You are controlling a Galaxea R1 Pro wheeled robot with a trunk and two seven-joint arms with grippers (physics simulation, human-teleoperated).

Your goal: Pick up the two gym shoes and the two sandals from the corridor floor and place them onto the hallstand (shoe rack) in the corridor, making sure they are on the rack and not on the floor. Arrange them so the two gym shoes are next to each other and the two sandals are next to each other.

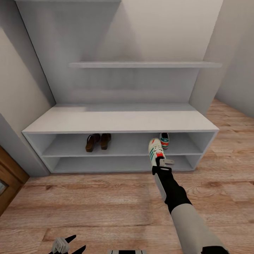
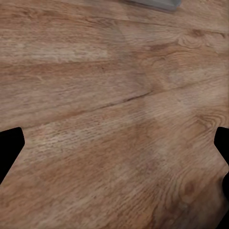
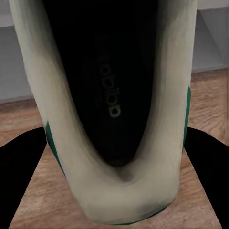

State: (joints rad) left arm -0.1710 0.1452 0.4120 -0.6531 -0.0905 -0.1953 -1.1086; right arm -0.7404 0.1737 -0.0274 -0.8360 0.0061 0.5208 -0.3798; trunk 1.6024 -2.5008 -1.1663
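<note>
My right gripper [image 1: 163,163] is shut on the heel end of a white gym shoe [image 1: 155,151] with green stripes. It holds the shoe above the corridor floor [image 1: 106,204], toe toward the hallstand [image 1: 120,120], at the front edge of its middle shelf. In the right wrist view the shoe's dark opening [image 3: 114,95] sits between my black fingers [image 3: 21,176]. The other gym shoe [image 1: 164,140] rests on that shelf just behind and right of the held one. Two brown sandals [image 1: 98,141] lie side by side on the same shelf, further left. My left gripper [image 1: 68,245] hangs open low over bare floor [image 2: 114,119].
A grey wall shelf [image 1: 144,65] runs above the bench top. Grey walls close in on both sides, and a wooden door edge [image 1: 8,183] shows at the left. The bottom tier [image 1: 106,164] of the rack holds nothing.
</note>
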